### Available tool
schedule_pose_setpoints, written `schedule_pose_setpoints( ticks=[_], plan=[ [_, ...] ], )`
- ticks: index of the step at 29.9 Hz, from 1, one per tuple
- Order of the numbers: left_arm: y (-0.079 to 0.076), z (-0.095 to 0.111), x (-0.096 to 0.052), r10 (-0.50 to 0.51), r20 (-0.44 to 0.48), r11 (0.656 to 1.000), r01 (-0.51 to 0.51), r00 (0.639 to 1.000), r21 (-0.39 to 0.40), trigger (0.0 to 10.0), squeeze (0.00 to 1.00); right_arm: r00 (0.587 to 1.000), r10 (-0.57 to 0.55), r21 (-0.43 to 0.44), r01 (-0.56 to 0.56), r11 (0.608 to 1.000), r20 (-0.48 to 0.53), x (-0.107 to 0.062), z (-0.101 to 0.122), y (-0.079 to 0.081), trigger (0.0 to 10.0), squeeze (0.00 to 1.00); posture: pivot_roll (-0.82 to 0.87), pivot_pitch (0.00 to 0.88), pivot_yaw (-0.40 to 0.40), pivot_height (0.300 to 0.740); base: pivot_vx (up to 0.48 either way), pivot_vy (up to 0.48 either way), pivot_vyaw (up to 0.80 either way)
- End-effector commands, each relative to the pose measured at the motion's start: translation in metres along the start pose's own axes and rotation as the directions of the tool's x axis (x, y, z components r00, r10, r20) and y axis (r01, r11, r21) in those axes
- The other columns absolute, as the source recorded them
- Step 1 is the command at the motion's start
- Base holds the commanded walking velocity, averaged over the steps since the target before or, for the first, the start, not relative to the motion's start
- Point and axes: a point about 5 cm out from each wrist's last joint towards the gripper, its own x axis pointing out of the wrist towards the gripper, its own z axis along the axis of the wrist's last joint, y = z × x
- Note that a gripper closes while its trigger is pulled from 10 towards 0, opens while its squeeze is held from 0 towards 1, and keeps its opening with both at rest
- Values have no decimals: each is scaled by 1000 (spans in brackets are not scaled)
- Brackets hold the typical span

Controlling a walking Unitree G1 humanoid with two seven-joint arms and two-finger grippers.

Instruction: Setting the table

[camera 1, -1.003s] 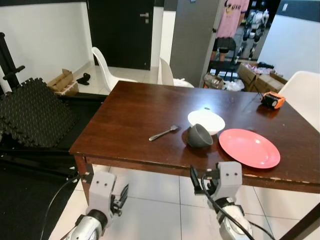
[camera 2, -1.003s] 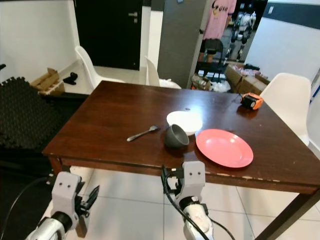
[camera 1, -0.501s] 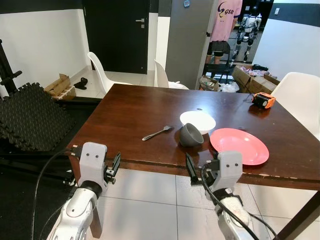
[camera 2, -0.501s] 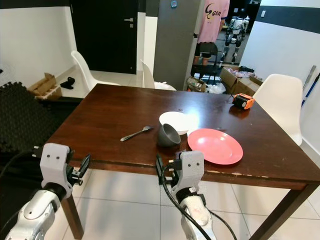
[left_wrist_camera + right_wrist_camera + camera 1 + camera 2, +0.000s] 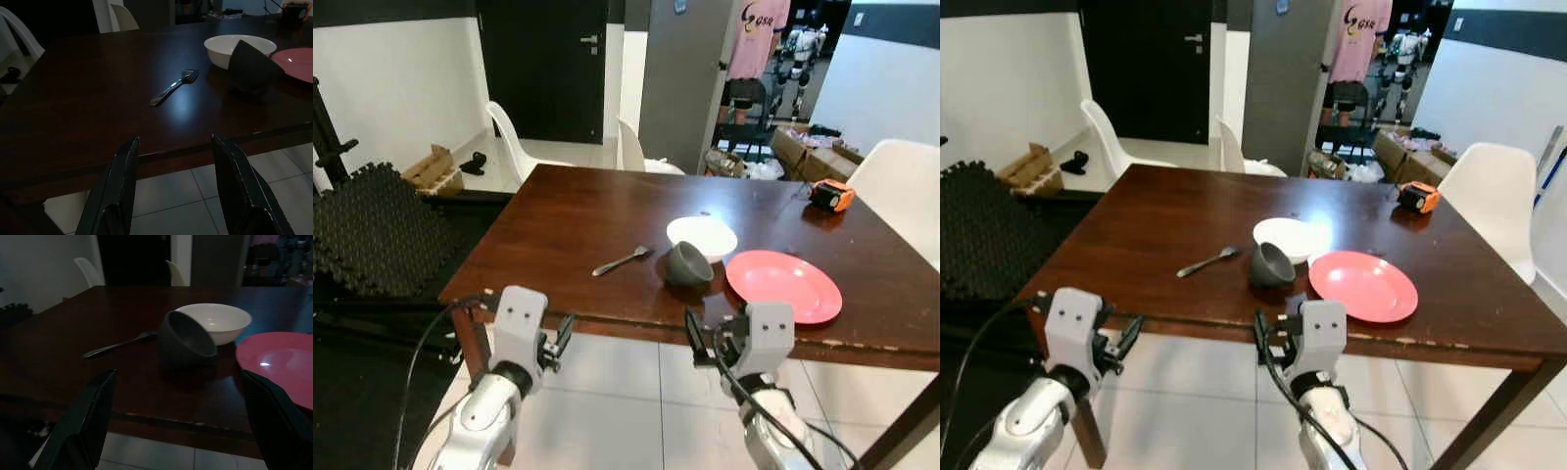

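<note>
Left eye view: dark wood table [image 5: 568,211] w/ silver fork [image 5: 620,260], tilted grey cup [image 5: 686,264] touching white bowl [image 5: 702,236], pink plate [image 5: 783,285] just beside; orange tape measure [image 5: 830,195] at far corner. Left gripper [image 5: 173,188] & right gripper [image 5: 178,423] both spread open, empty, below near edge

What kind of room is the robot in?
Probably a robot lab or workspace: a wooden table with white chairs round it, set with a pink plate, bowls and a fork.

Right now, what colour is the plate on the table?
The plate is pink-red; the right eye view shows it best.
</note>
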Motion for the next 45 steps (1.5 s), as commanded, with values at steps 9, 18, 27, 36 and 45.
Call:
schedule_pose_setpoints(
  ticks=[9, 18, 27, 36, 45],
  plan=[
    [-6, -2, -1, -23, 3, 1000, 23, 1000, 1, 10000, 0, 1000, -22, -5, 22, 1000, -23, -1, -4, -5, 10000, 0, 5, 81, 42, 740, 425, 0, 0],
    [-8, -2, -1, -29, 6, 1000, 29, 1000, 0, 10000, 0, 999, -19, -14, 19, 1000, -30, -1, -6, -6, 10000, 0, 2, 74, 36, 740, 420, 0, 0],
    [-9, -3, -2, -40, 5, 999, 40, 999, -7, 10000, 0, 1000, -1, -48, 0, 999, -20, -1, -4, -4, 10000, 0, 1, 68, 32, 740, 379, 0, 0],
    [-21, -7, -11, -212, -27, 977, 212, 977, -12, 10000, 0, 999, 17, -133, -11, 991, 49, -1, 15, -6, 10000, 0, 0, 70, 33, 740, 168, 0, 0],
    [-24, -8, -15, -276, -40, 961, 276, 960, -6, 10000, 0, 997, -9, -143, 20, 989, 79, -1, 25, -12, 10000, 0, 1, 72, 33, 740, 0, 0, 0]
  ],
)
